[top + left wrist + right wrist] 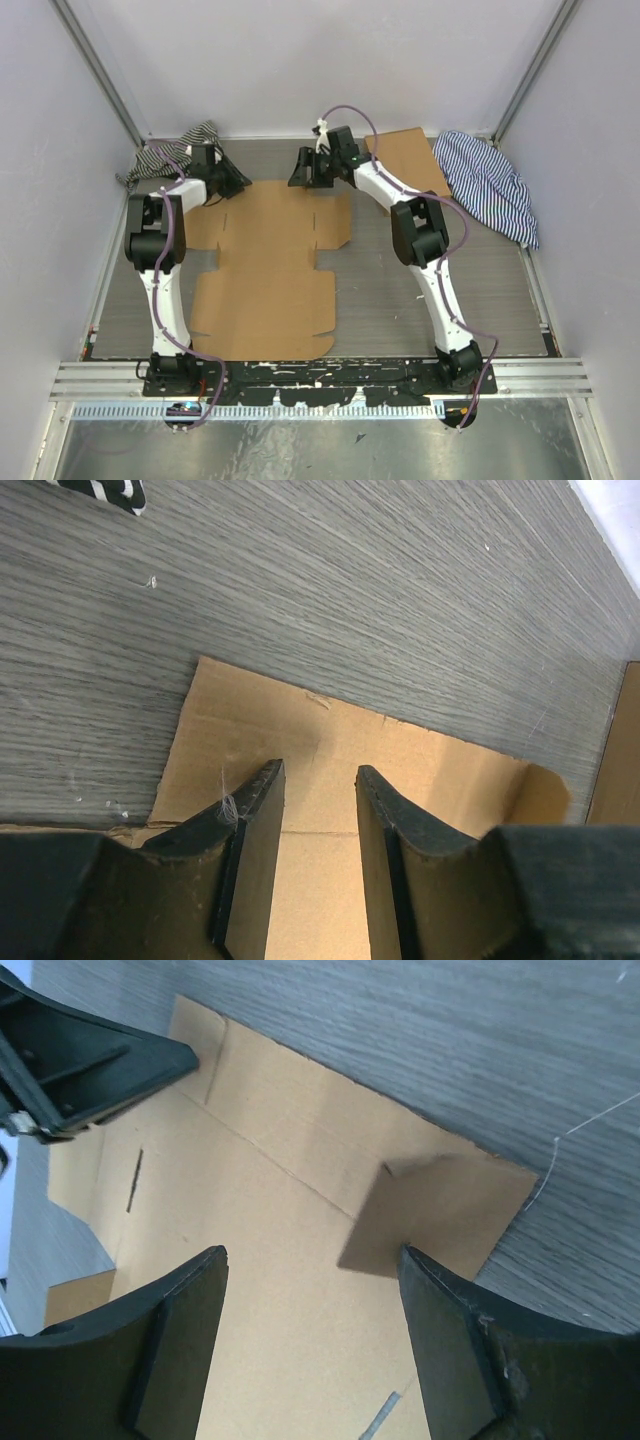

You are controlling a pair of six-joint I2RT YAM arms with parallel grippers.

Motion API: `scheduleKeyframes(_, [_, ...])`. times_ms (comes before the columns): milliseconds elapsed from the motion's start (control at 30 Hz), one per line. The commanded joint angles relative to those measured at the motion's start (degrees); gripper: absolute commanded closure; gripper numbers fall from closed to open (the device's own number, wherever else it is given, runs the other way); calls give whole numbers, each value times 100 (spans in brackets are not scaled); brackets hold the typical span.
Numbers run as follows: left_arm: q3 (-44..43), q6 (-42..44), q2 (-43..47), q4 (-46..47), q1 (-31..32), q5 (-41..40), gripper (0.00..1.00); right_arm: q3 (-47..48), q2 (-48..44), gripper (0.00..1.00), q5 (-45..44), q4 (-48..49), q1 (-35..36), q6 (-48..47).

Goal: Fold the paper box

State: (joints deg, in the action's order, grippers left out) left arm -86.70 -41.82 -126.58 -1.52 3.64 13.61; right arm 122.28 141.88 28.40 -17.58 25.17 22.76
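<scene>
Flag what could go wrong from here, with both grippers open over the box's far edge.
1. The paper box lies flat, unheld; a push from the left gripper or right gripper may slide it, not fold it.
2. The corner flap by the right gripper looks lifted; pinching could crease it off its score line.
3. The striped cloth near the left gripper might snag.

obstacles: striped cloth (pixel 165 158) back-left, blue cloth (pixel 490 185) back-right | free: table (pixel 510 300) right of paper box (pixel 270 280)

loc: robot lab cell | evid: white panel walls (pixel 300 60), alu rail (pixel 100 378), grey bench (pixel 490 300)
</scene>
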Motion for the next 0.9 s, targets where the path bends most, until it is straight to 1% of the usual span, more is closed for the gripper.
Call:
scheduleKeyframes(0, [335, 95, -67, -639, 67, -7, 57, 202, 295, 26, -45, 140, 67, 57])
scheduleKeyframes(133, [409, 80, 7, -648, 67, 1, 57, 288, 553, 26, -173, 60, 76, 61])
scheduleKeyframes(233, [436, 76, 67, -695, 67, 23, 57, 243, 565, 26, -277, 40, 77, 45])
scheduleKeyframes(533, [530, 78, 474, -808, 67, 32, 57, -55, -129, 27, -505, 56, 83, -153])
scheduleKeyframes(667, [583, 101, 819, -973, 67, -23, 56, 18, -545, 26, -987, -286, 67, -406])
scheduleKeyframes(800, [530, 232, 1184, -1386, 67, -339, 53, 370, -610, 27, -1785, -878, 70, -717])
scheduleKeyframes(867, [470, 363, 1327, -1563, 67, -536, 53, 514, -559, 27, -2038, -1048, 51, -827])
